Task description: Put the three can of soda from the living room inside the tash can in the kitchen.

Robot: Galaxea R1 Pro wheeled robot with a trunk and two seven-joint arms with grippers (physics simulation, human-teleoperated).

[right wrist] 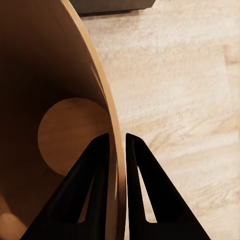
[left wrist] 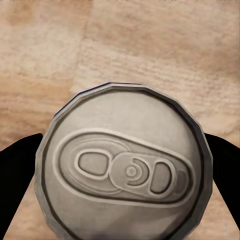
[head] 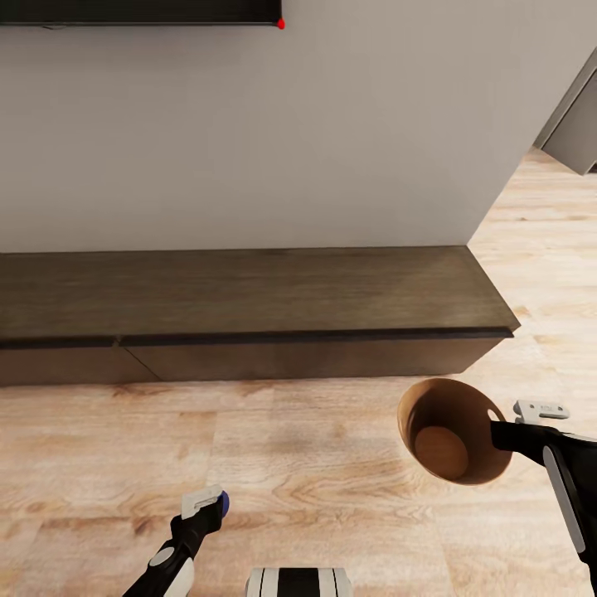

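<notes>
My left gripper (head: 207, 503) hangs low over the wood floor, shut on a can of soda (head: 223, 500) of which a blue edge shows past the fingers. In the left wrist view the can's grey metal top (left wrist: 125, 165) with its pull tab faces the camera, with black fingers (left wrist: 17, 170) on either side. My right gripper (head: 497, 433) is shut on the rim of the tash can (head: 452, 406), held tilted above the floor with its brown inside and round bottom facing me. In the right wrist view the two fingers (right wrist: 102, 150) pinch the bin's wall (right wrist: 45, 75), one inside, one outside.
A long dark wood cabinet (head: 249, 290) runs along the grey wall ahead, with the lower edge of a black TV (head: 141, 10) above it. Past the wall's corner on the right, light wood floor (head: 547, 249) leads to an opening (head: 572, 124).
</notes>
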